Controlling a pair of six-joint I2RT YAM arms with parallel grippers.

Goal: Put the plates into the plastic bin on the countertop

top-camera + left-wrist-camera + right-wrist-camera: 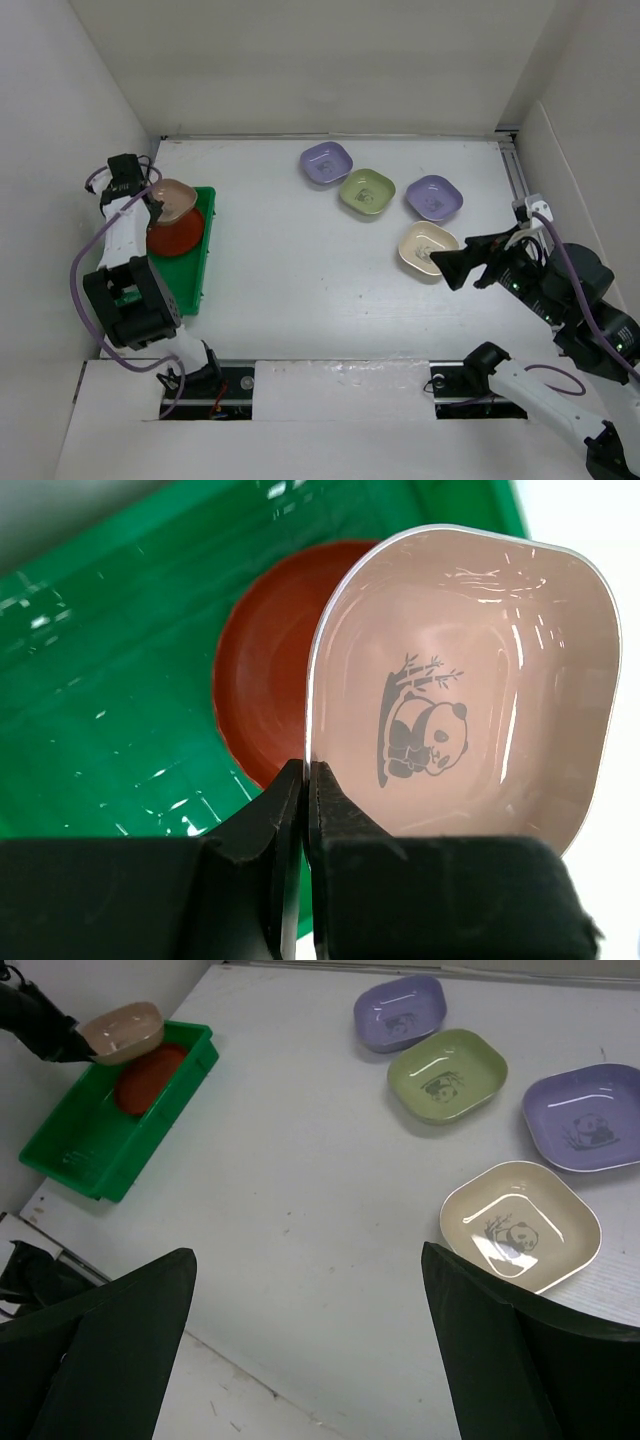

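The left fingers [290,825] are pressed fully together on the rim of the brownish-pink dish [460,680]. They hold it in the air, tilted, over the far end of the plastic bin [100,680]. Below the dish, inside the bin, lies a red-brown plate [262,695], so the target is under the fingers. I judge that the coming move is mainly downward, then letting go.

The right fingers [458,268] stand wide apart and hold nothing. The cream dish [520,1225] lies on the bench [300,260] just in front of them, so the right arm is the nearer one for it. The olive-green dish [366,192], the left lilac dish [326,162] and the right lilac dish [434,196] lie farther back.
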